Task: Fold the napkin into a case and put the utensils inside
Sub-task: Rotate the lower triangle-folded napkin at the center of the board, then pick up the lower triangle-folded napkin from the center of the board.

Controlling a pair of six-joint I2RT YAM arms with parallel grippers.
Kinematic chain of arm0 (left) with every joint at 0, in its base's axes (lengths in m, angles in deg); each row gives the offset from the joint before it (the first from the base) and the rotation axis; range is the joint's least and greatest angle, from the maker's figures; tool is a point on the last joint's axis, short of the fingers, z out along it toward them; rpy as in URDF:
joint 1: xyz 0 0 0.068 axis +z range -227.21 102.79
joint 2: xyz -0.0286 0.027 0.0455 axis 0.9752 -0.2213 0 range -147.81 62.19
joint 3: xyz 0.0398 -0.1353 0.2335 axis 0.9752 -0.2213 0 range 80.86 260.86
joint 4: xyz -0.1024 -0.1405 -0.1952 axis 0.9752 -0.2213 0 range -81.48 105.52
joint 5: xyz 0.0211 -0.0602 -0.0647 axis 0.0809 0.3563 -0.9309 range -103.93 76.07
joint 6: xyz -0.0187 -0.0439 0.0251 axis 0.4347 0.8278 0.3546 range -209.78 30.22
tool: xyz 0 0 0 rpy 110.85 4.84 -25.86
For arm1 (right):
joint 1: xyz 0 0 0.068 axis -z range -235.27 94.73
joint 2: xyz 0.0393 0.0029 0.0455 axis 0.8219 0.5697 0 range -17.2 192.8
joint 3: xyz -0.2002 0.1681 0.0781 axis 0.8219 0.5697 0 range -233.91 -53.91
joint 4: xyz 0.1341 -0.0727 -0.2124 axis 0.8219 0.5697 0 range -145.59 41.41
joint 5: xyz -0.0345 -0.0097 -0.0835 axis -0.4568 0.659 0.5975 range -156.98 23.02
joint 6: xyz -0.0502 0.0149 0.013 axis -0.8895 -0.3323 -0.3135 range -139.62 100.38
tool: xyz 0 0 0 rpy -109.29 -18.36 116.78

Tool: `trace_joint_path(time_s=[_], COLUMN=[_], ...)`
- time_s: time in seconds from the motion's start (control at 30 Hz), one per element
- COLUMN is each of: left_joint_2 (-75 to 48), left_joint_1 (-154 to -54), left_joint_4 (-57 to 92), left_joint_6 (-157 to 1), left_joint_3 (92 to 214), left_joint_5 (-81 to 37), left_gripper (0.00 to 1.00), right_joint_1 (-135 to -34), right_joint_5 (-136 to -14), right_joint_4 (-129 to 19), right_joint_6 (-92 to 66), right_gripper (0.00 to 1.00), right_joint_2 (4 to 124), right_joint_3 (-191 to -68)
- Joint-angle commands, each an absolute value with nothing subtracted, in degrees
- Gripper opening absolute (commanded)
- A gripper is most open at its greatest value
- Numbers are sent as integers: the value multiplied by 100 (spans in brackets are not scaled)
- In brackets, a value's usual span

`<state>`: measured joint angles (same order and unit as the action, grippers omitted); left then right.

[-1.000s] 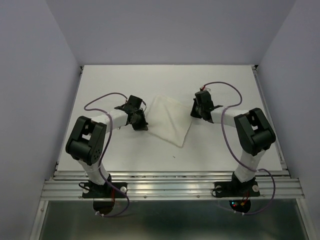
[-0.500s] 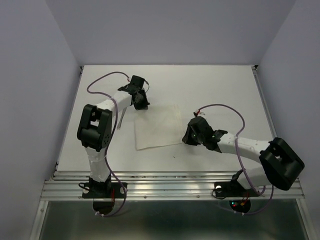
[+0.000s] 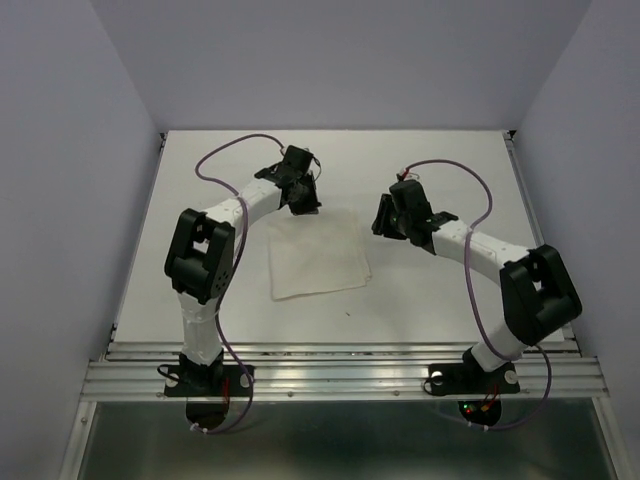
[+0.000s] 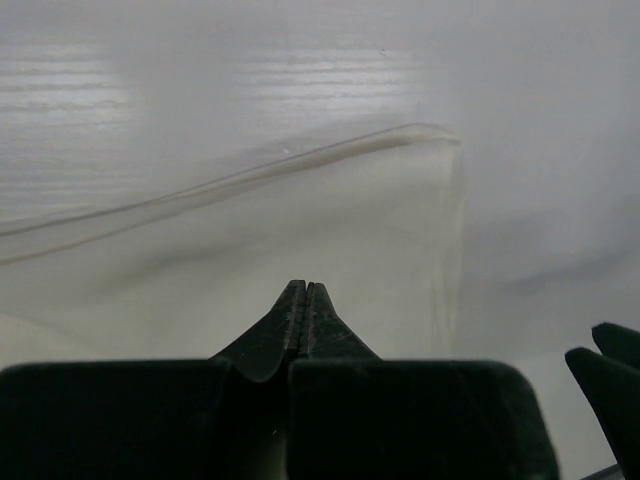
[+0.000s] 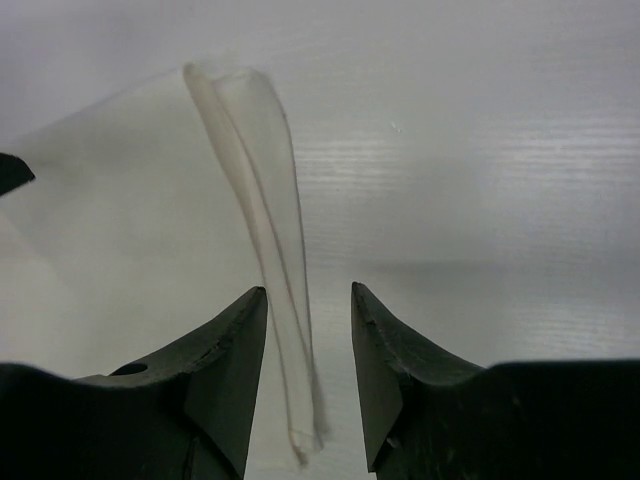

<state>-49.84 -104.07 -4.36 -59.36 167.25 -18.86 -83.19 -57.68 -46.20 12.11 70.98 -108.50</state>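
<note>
Top external: the napkin [image 3: 318, 258] is seen lying on the white tabletop [image 3: 440, 170], approx. square, mid-way btwn the two arms.
Napkin pos.: it is spread flat at the centre of the tabletop. Its near edge is left free and its far corners are met by neither arm.
Napkin look: it is almost the same white as the surface and slightly see-through. Its outline is picked out mainly by a faint shadow.
Left gripper [image 3: 303, 200]: it is found above the middle of the napkin's far edge, w/ the arm stretched fwd over the tabletop.
Left wrist view: the fingers [image 4: 298, 310] are pressed together w/ the tips touching and no gap. The sheet is seen spread below & ahead, its edge running diag. up to a corner at upper right. Whether a layer is pinched cannot be told.
Right gripper [image 3: 383, 222]: it is held just off the napkin's right edge.
Right wrist view: the jaws are set apart. A raised fold along the napkin's edge is seen running btwn them, nearer the left-hand finger [image 5: 225, 360] in view, and it is not clamped.
</note>
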Motion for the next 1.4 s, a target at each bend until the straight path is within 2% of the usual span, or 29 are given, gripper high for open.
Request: trace_joint_path(time_s=[0.0, 0.13, 0.3, 0.53, 0.97, 1.23, 1.37], left_joint_2=[-5153, -5163, -4917, -4688, -4433, -4354, -4328], left_joint_1=[-10560, -10578, -10516, -10411, -10393, -10393, -10393], left_joint_4=[-390, -426, -496, -584, -593, -602, -602], left_joint_6=[-5823, -5796, -5814, -5805, -5761, -5752, -5744], left_joint_3=[16857, 16989, 16945, 16796, 16471, 16374, 16304], left_joint_5=[-2017, -1973, -1859, -1859, -1806, -1771, -1753], left_gripper=[0, 0, 0, 0, 0, 0, 0], right_joint_1=[-8015, -7962, -7962, -8120, -8120, -8120, -8120], right_joint_5=[-6433, -7074, -7733, -7964, -8429, -8412, -8482], right_joint_4=[-4864, -4794, -4654, -4838, -5057, -5180, -5233], right_joint_6=[850, 658, 219, -19, -81, -20, 42], right_gripper=[45, 40, 44, 51, 51, 47, 37], right_joint_2=[7674, 8421, 9088, 9581, 10277, 10549, 10541], right_joint_3=[-11655, -12351, -13071, -13459, -14048, -14066, -14031])
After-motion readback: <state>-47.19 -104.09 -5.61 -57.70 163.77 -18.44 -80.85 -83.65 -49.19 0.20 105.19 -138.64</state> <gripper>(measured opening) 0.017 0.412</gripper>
